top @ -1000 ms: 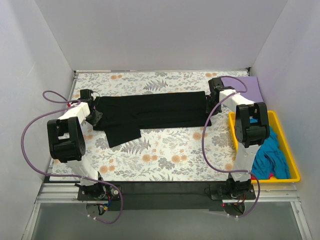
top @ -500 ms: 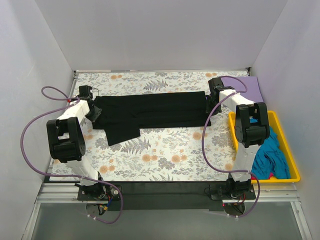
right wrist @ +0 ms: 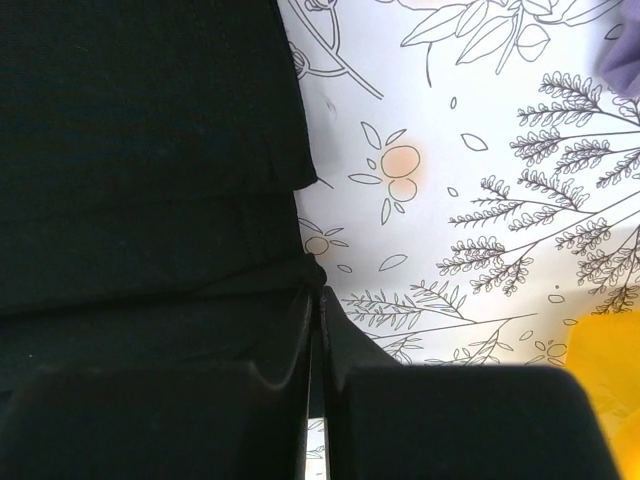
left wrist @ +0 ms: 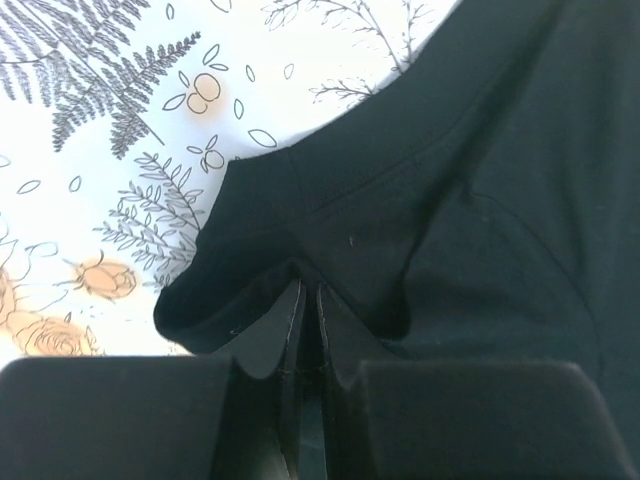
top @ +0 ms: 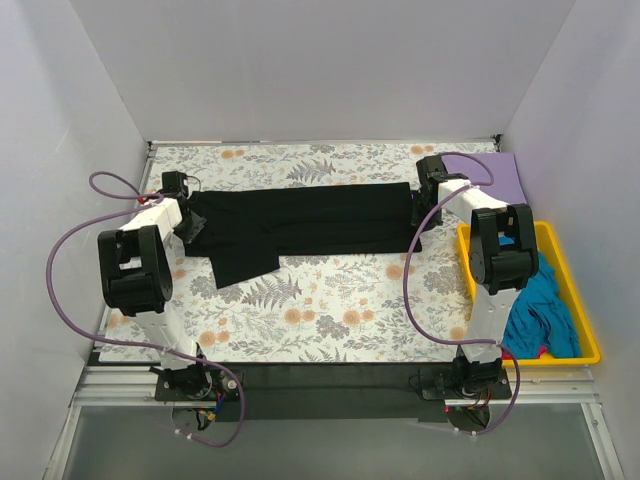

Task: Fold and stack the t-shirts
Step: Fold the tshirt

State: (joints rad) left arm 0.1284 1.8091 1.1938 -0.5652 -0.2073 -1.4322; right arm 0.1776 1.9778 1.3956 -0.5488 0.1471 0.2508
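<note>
Two claws are at opposite ends of the black t-shirt (top: 300,220), which lies folded into a long, narrow band across the floral cloth (top: 330,310). The left claw (top: 192,224) is at the band's left end; its wrist view shows the fingers pressed almost together with a small tuck of black fabric (left wrist: 480,200) gathered between their tips (left wrist: 310,295), printed ferns and orange blooms (left wrist: 100,120) beside it. The right claw (top: 417,214) is at the right end, its fingers fully shut at the shirt's edge (right wrist: 140,150), where creases run in toward the tips and the cloth (right wrist: 480,200) lies bare just beside.

One sleeve juts out from the band's near side, close to the left end, and lies flat.

At the far right corner, a lavender t-shirt (top: 505,175) sits folded, near the right claw but apart from the black one. Nearer on the right, the yellow tray (top: 560,359) holds a crumpled teal t-shirt (top: 540,305) with a sliver of a pink t-shirt (top: 540,352) under it.
</note>
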